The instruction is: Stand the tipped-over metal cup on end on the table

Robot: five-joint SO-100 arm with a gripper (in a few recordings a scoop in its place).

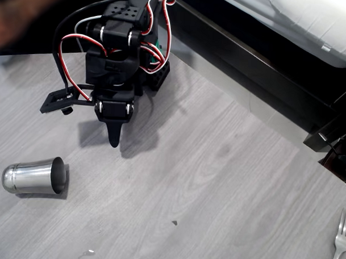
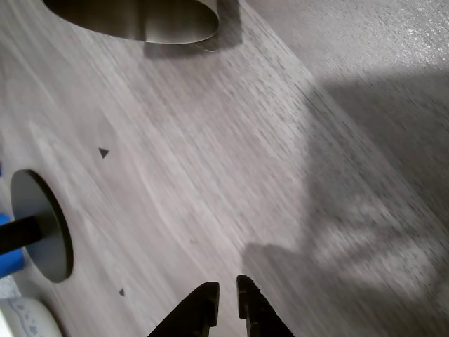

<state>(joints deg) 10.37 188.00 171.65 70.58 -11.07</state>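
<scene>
Overhead view: metal cup [image 1: 34, 176] lies sideways, apart from nearly closed jaws.

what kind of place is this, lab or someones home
Probably a home room used as a hobby bench, though I can't be sure. A small black arm with its tool works on a grey wood-grain table, household items lie on it, a metal cup and a fork, and what looks like white bedding sits beside it.

Black arm [image 1: 116, 53], red-white cables, seemingly pointed pincer [image 1: 113, 140]
</scene>
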